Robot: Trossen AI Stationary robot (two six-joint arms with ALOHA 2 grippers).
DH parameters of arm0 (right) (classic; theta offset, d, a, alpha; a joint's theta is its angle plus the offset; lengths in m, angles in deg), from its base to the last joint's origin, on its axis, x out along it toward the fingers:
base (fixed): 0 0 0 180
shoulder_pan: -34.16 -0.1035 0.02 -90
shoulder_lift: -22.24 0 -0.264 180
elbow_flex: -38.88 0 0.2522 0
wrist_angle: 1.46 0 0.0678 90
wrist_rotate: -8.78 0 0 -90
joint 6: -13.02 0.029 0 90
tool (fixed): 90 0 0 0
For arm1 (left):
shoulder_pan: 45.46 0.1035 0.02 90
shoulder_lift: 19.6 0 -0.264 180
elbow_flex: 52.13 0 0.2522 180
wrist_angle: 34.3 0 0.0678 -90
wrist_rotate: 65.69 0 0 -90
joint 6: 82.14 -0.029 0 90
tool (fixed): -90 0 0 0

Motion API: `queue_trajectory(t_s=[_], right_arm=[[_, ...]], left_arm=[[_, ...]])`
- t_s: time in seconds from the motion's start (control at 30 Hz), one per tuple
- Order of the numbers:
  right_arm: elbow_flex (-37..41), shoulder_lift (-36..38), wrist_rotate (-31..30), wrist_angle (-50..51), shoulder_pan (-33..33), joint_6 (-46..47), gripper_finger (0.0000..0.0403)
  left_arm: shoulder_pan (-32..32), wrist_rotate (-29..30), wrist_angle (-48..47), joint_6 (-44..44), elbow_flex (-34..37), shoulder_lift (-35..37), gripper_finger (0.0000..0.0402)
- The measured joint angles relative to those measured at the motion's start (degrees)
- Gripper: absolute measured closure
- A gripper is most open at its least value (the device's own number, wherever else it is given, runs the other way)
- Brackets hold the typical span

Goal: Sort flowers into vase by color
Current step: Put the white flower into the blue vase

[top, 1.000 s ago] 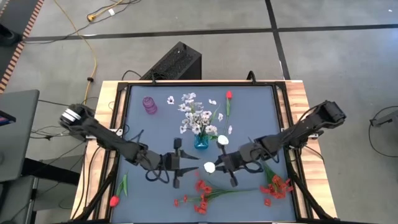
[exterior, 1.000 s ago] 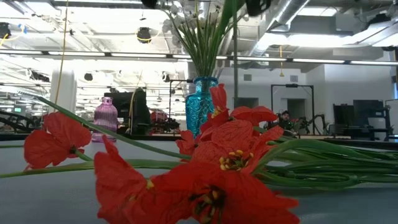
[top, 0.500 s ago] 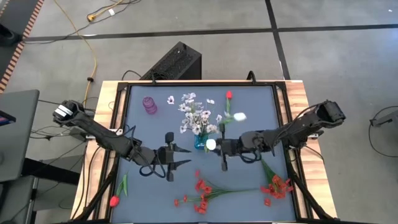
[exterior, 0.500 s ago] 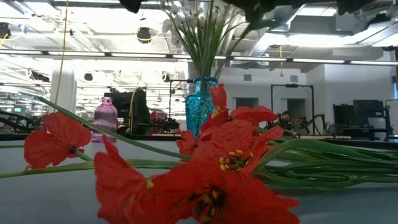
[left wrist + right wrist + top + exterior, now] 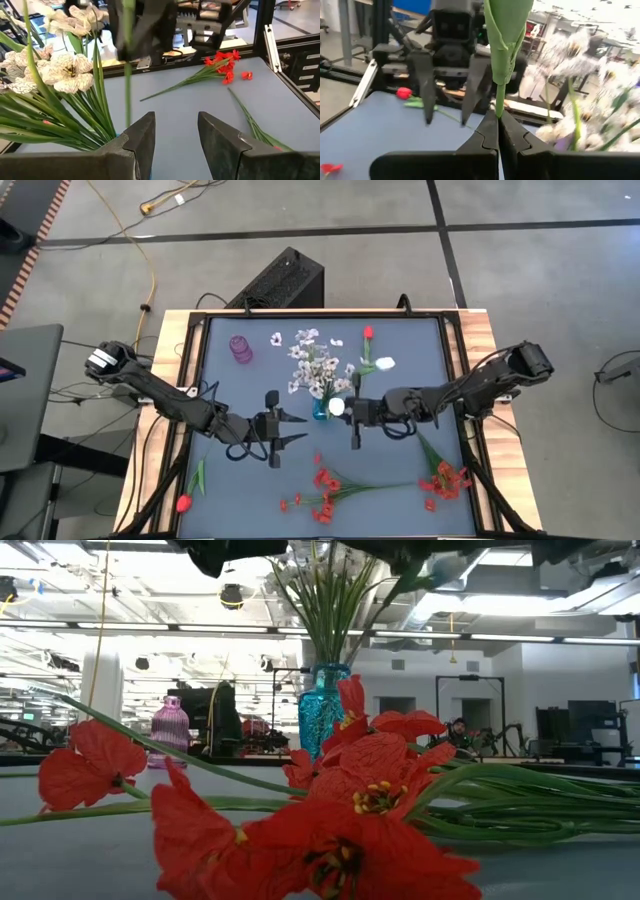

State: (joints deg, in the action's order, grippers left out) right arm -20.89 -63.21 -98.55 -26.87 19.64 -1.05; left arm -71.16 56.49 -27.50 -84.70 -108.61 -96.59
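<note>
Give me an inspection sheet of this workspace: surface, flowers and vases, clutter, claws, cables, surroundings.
Surface: dark blue-grey table in a wooden frame.
Job's things: blue vase holds white flowers; pink vase looks empty; red flowers lie at the table's front, more at the right; single red stems at and.
Clutter: loose white blooms.
Claws: right claw shut on a white-bloomed stem beside the blue vase; left claw open, empty.
Cables: yellow cord on the floor.
Surroundings: black box behind the table.
</note>
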Motion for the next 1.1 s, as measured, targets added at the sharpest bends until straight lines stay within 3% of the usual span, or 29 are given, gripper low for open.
queue_trajectory(t_s=[0.6, 1.1], right_arm=[[-8.6, 0.0, -1.6, 13.8, -0.1, -0.5, 0.0381], [-8.8, 0.2, -3.8, 13.5, -0.1, -1.0, 0.0381]], left_arm=[[0.0, -0.5, -0.7, 0.3, 0.0, 0.0, 0.0263], [0.0, -0.5, -2.1, 0.3, 0.0, 0.0, 0.0263]])
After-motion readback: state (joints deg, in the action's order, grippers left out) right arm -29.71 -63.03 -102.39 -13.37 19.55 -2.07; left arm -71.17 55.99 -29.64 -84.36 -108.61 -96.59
